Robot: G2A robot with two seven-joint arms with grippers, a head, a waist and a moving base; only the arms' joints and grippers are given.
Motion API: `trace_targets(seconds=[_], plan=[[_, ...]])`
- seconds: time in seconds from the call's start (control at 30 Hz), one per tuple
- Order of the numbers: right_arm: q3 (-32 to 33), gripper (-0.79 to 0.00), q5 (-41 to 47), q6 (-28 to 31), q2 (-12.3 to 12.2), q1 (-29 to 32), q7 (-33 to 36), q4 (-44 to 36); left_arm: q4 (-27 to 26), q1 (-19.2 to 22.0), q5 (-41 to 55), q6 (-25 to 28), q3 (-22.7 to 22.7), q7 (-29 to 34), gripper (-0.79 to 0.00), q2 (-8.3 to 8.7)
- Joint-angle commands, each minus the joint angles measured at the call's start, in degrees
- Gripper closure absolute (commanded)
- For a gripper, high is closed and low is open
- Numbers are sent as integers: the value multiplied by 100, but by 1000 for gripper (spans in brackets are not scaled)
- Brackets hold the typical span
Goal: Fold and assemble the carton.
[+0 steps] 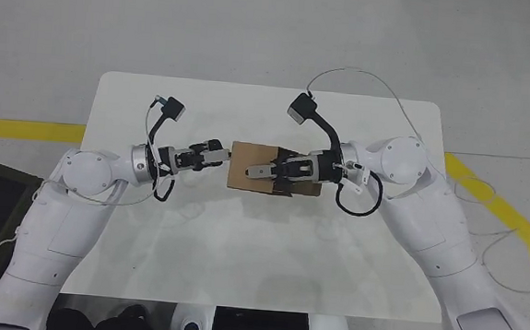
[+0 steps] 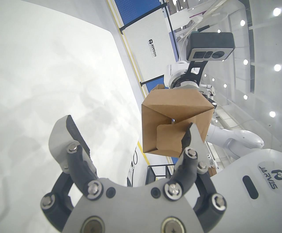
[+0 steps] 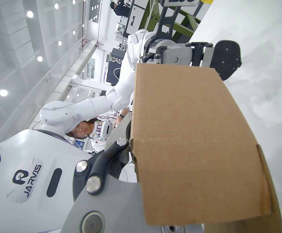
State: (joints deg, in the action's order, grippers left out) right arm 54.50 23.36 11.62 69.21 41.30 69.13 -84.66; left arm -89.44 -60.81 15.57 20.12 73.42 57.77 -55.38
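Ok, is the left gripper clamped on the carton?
No, the left gripper is wide open, and the carton is held by the right gripper.

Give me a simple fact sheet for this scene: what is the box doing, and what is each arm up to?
Object: brown carton, over the middle of the white table
Right gripper: fingers shut on the carton, one lying across its upper face
Left gripper: fingers open, right at the carton's other end; contact cannot be told
Carton end facing the left gripper: flaps folded inward, with a small gap at the centre
Task stage: carton looks box-shaped, this end not fully closed
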Motion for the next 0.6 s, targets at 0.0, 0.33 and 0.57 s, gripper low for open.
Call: trace_targets(seconds=[0.0, 0.33, 0.57], plan=[[-11, 0, 73, 40, 9, -5, 10, 11, -16, -12, 14, -7, -17, -4, -785, -3], [-45, 0, 378, 188, 49, -36, 77, 95, -65, -19, 18, -1, -98, -27, -785, -17], [-49, 0, 614, 273, 73, -30, 161, 207, -29, -42, 32, 13, -120, -9, -785, -20]])
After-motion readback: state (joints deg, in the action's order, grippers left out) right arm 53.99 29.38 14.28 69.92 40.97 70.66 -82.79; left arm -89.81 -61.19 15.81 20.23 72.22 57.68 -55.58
